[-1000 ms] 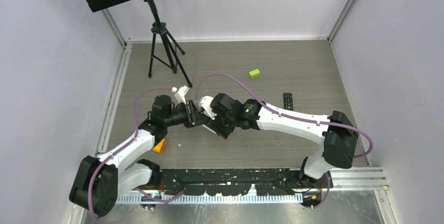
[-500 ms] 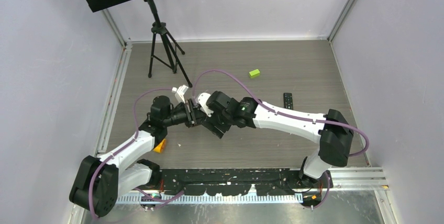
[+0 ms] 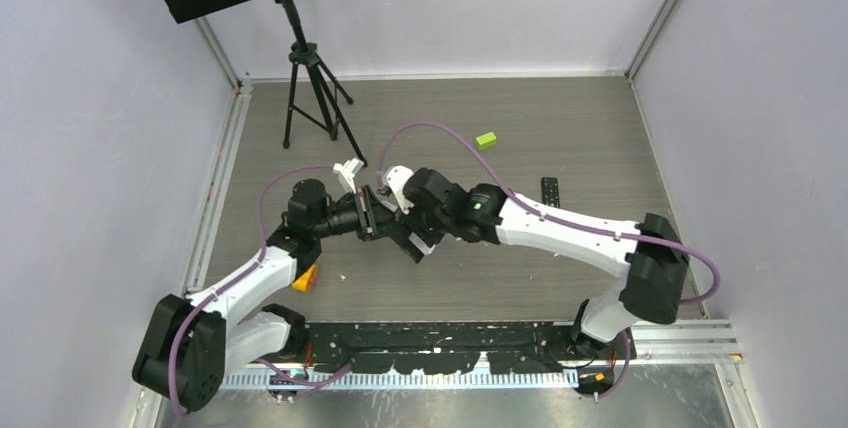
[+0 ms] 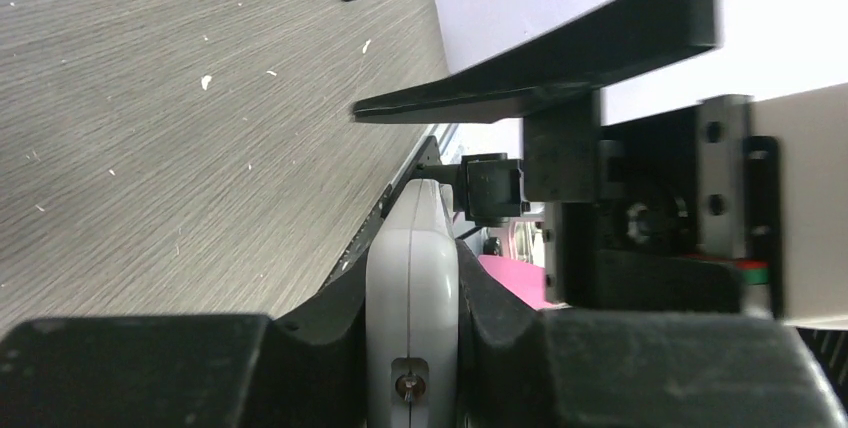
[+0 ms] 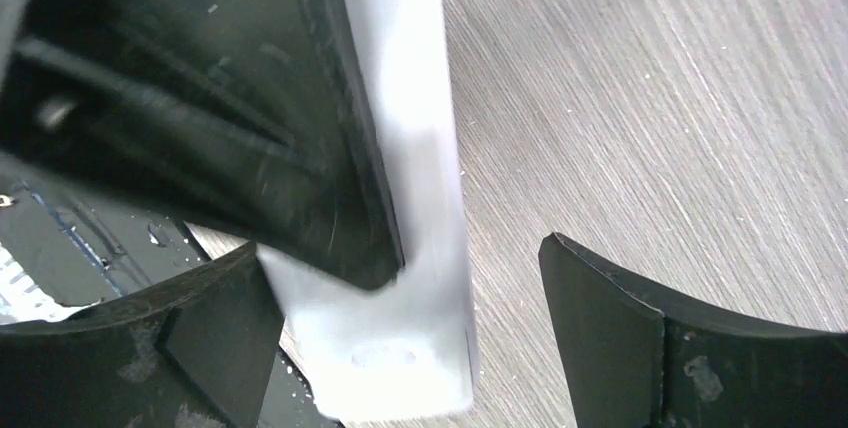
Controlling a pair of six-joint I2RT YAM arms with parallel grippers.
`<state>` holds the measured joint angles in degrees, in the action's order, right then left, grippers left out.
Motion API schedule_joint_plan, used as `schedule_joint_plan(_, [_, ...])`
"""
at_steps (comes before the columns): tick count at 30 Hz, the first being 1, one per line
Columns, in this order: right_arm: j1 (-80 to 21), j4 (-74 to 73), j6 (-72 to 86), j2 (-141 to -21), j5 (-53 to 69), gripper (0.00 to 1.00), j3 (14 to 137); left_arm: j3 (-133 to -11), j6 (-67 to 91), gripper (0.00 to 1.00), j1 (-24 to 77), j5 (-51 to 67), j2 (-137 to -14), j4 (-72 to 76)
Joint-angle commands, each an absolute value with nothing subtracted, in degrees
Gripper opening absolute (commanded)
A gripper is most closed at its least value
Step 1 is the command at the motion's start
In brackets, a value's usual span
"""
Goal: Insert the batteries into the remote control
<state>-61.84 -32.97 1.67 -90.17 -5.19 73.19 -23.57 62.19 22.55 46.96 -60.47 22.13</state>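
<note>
Since a second ago the right arm has pushed its wrist a little farther from the bases and swung its elbow outward. The left end effector (image 4: pixel 412 323) is clamped on the slim white plastic remote control (image 4: pixel 412 248). Seen edge-on, the remote's long axis runs out along the fingers toward the right end effector (image 5: pixel 400 248), whose jaws stand wide around it. Beyond the right end effector, a lime-green block (image 3: pixel 486 140) lies on the grey wood-grain table (image 3: pixel 580 118). Nearer the bases than the left one sits a chunky orange block (image 3: pixel 305 278). Pale lilac walls enclose everything.
</note>
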Motion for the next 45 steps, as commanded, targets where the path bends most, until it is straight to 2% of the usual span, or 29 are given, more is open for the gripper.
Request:
schedule_joint_plan(1, [-61.7,-27.5,3.7,-81.4,-5.0,0.97,69.6,-26.1,62.9,0.0,22.8,47.8,-61.3,24.9])
schedule_joint_plan(7, [-60.9,-21.7,10.0,-68.7,-6.0,1.0,60.7,-27.4,63.4,0.0,22.8,45.9,-60.6,23.9])
schedule_joint_plan(15, [-54.4,-8.4,46.4,-53.5,-11.8,1.0,47.7,-28.8,69.0,0.0,22.8,42.9,-57.8,24.8])
schedule_joint_plan(19, [-54.3,1.8,59.5,-51.6,-12.7,0.99,41.2,-29.7,73.6,0.0,22.8,41.7,-56.1,25.5])
schedule_joint_plan(24, [-54.3,11.9,62.2,-54.8,-9.0,0.86,38.7,-31.5,76.9,0.0,22.8,41.4,-54.2,25.4])
schedule_joint_plan(31, [-54.3,18.4,62.7,-58.6,-5.3,0.59,38.6,-32.9,81.4,0.0,22.8,41.8,-52.9,25.6])
schedule_joint_plan(34, [-54.3,20.9,61.8,-57.8,-5.2,0.5,36.4,-33.1,83.5,0.0,22.8,41.4,-52.4,26.4])
schedule_joint_plan(42, [-54.2,30.1,60.2,-56.3,-4.3,0.36,30.8,-33.4,87.2,0.0,22.8,40.7,-52.3,30.3])
schedule_joint_plan(45, [-54.2,31.5,59.9,-56.0,-4.2,0.34,30.1,-33.1,87.4,0.0,22.8,40.1,-52.2,31.0])
